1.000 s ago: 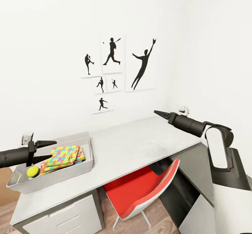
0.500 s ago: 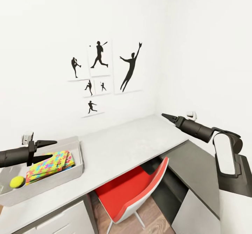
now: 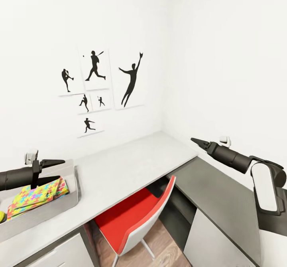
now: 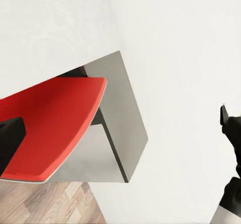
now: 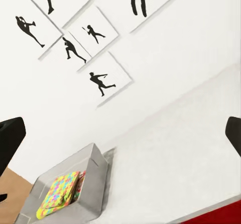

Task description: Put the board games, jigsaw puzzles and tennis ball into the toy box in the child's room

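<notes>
In the corner of the child's room the whole head view has slid leftward since a second ago — that is the camera turning right, not the furniture moving. The pale counter runs along the wall under the black sports prints, and more of the lower dark-grey cabinet on the right now shows. The red chair sits tucked under the counter's edge. The toy box rests at the counter's left end, now partly cut by the frame edge, with a jigsaw puzzle lying on top inside it; the tennis ball is a sliver at the border — a second ago it sat fully in sight. The left tool hovers over the box, fingers spread and holding nothing. The right tool hangs above the cabinet, its fingers wide apart in the wrist view.
</notes>
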You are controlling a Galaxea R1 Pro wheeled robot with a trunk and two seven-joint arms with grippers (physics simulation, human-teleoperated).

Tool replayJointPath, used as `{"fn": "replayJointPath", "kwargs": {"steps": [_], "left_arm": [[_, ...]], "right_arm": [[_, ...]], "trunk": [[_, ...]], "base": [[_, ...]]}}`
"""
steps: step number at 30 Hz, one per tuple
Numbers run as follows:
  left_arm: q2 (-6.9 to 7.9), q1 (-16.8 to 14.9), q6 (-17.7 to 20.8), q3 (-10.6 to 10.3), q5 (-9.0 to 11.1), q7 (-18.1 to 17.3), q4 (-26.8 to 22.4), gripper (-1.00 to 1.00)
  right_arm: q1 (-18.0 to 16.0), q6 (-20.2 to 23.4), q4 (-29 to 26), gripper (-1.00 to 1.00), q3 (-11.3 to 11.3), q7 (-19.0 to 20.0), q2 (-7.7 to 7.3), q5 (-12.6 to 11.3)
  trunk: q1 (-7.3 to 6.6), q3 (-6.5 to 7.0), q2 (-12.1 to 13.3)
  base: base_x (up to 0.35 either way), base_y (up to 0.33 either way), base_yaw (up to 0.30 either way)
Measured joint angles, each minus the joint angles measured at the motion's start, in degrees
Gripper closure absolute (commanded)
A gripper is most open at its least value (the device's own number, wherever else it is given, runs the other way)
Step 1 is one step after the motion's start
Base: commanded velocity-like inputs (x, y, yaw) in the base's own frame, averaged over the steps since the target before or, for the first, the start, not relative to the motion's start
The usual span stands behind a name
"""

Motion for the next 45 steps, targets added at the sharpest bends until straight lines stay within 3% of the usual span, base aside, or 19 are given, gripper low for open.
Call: {"fn": "replayJointPath", "kwargs": {"steps": [4,8,13,20,24,25,29,32,45], "left_arm": [[0.03,-0.1,0.0,0.0,0.0,-0.7,0.0,-1.0],[0.07,-0.2,0.0,-0.1,0.0,-1.6,0.0,-1.0],[0.11,-0.2,0.0,-0.1,0.0,-1.8,0.0,-1.0],[0.13,-0.2,0.0,-0.1,0.0,-1.8,0.0,-1.0],[0.07,-0.2,0.0,-0.1,0.0,-1.8,0.0,-1.0],[0.02,-0.2,0.0,-0.1,0.0,-1.8,0.0,-1.0],[-0.16,-0.3,0.0,-0.1,0.0,-1.8,0.0,-1.0],[-0.45,-0.3,0.0,-0.1,0.0,-1.8,-0.1,-1.0],[-0.9,-0.2,0.0,-1.7,0.0,-2.5,-0.1,-1.0]], "right_arm": [[2.1,0.0,0.0,-1.0,-2.9,2.1,-0.22,0.1],[5.1,-0.1,0.0,-1.0,-7.6,4.9,-0.3,0.2],[8.1,-0.2,0.0,-1.0,-9.9,6.0,-0.44,0.3],[13.8,-1.3,0.0,-1.0,-15.7,8.8,-1.1,0.3],[16.8,-3.5,0.0,-1.0,-18.0,12.2,-1.18,0.4],[18.6,-4.8,0.0,-1.0,-18.8,14.6,-1.2,0.6],[22.7,-7.7,0.0,-1.0,-20.1,19.6,-1.2,0.9],[27.3,-12.4,0.0,-1.0,-20.8,24.6,-0.87,1.3],[36.9,-20.2,0.1,-1.0,-21.6,35.2,-0.59,1.6]], "trunk": [[0.0,0.3,0.0],[0.0,0.61,0.0],[0.0,0.99,0.0],[0.0,1.5,0.0],[0.0,1.77,0.0],[0.0,1.84,-0.1],[0.01,2.12,-0.1],[0.01,2.32,-0.1],[0.02,3.3,-0.1]], "base": [[-0.009,-0.007,-0.2],[-0.002,-0.002,-0.2],[-0.001,-0.001,-0.2],[0.0,0.0,-0.2],[0.0,0.0,-0.2],[0.0,0.0,-0.2],[0.0,0.0,-0.2],[0.0,0.0,-0.2],[0.0,0.0,-0.2]]}}
